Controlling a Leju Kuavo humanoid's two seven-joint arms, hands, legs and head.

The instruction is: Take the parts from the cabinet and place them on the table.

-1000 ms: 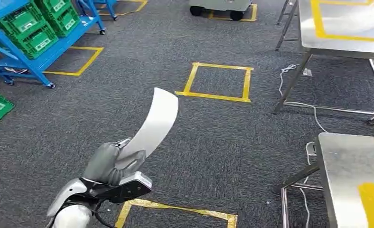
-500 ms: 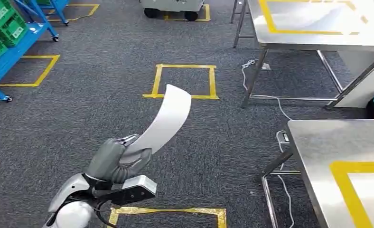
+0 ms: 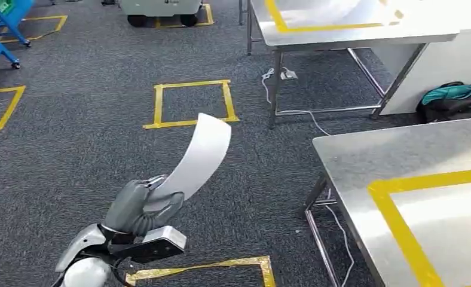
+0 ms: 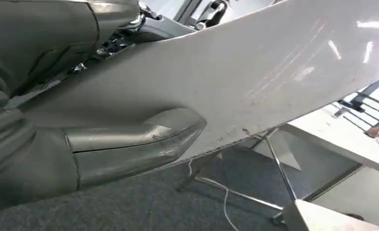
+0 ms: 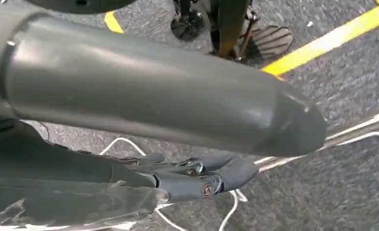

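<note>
A long, curved white part (image 3: 197,156) rises up and forward from my left hand (image 3: 140,206), which grips its lower end low in the head view. In the left wrist view the thick grey thumb (image 4: 134,144) presses against the white part (image 4: 255,77), whose broad face spans that view. A steel table (image 3: 400,149) with a yellow tape outline (image 3: 394,209) stands at the right, apart from the part. My right hand (image 5: 178,144) hangs over the grey carpet, thumb and fingers stretched apart, with nothing in it.
A second steel table (image 3: 340,33) stands at the back right, with a white cable (image 3: 293,110) trailing under it. A teal and black bag (image 3: 451,98) lies beside it. A yellow floor square (image 3: 191,103), a wheeled cart (image 3: 161,9) and a blue rack leg (image 3: 0,30) lie beyond.
The whole view has swung right: the blue rack has slid off to the left and the near table now takes up more of the right side. My left hand still holds the white part.
</note>
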